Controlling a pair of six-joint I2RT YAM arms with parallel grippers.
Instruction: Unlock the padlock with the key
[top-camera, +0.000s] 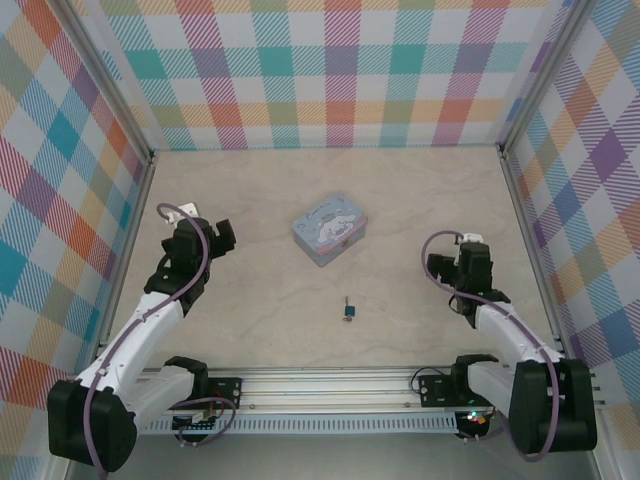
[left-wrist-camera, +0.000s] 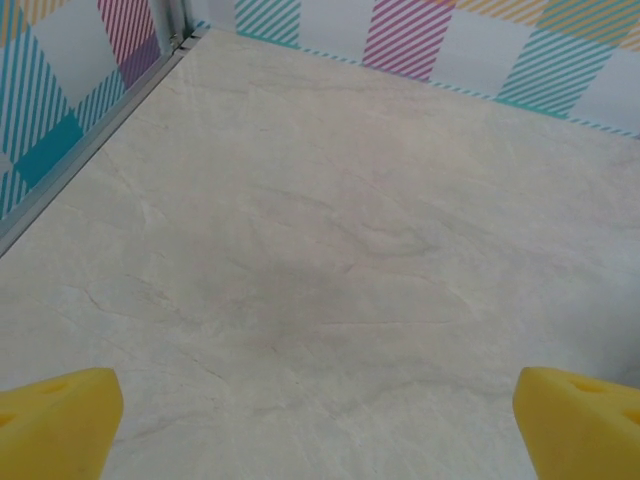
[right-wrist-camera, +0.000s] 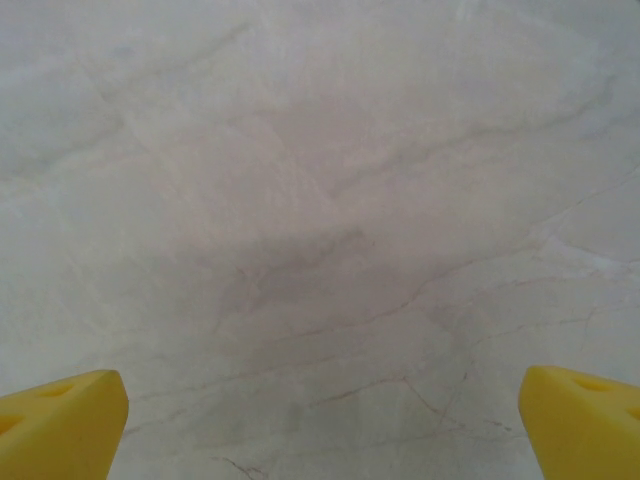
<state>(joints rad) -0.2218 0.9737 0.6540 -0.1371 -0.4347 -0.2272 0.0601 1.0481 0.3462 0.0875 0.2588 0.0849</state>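
"Blue is the body of the padlock (top-camera: 349, 314), yes? Where does it lie?" asks Ana.

"On the marble-patterned table (top-camera: 250, 310), flat, in the near half," says Ben. "It is roughly midway between the two arms and well apart from both. A thin dark piece (top-camera: 348, 300) sticks out of it toward the far side. Whether this is the shackle or the key, I cannot tell. It is too small from above."

"And the pastel-blue tin (top-camera: 330, 228)?"

"Farther back, closed and turned a little, with a cartoon dog on the lid. It is apart from the padlock."

"What about the grippers?"

"The left gripper (top-camera: 222, 232) hangs over the left part of the table, the right gripper (top-camera: 468, 243) over the right part. Both are released and hold nothing. In the left wrist view the yellow fingertips (left-wrist-camera: 55, 425) stand at the two lower corners. Bare table lies between them, and the checkered wall (left-wrist-camera: 400, 35) is at the far edge. In the right wrist view the fingertips (right-wrist-camera: 580, 425) are spread just as wide, over bare pale surface."

"So neither one touches the padlock?"

"Neither one."
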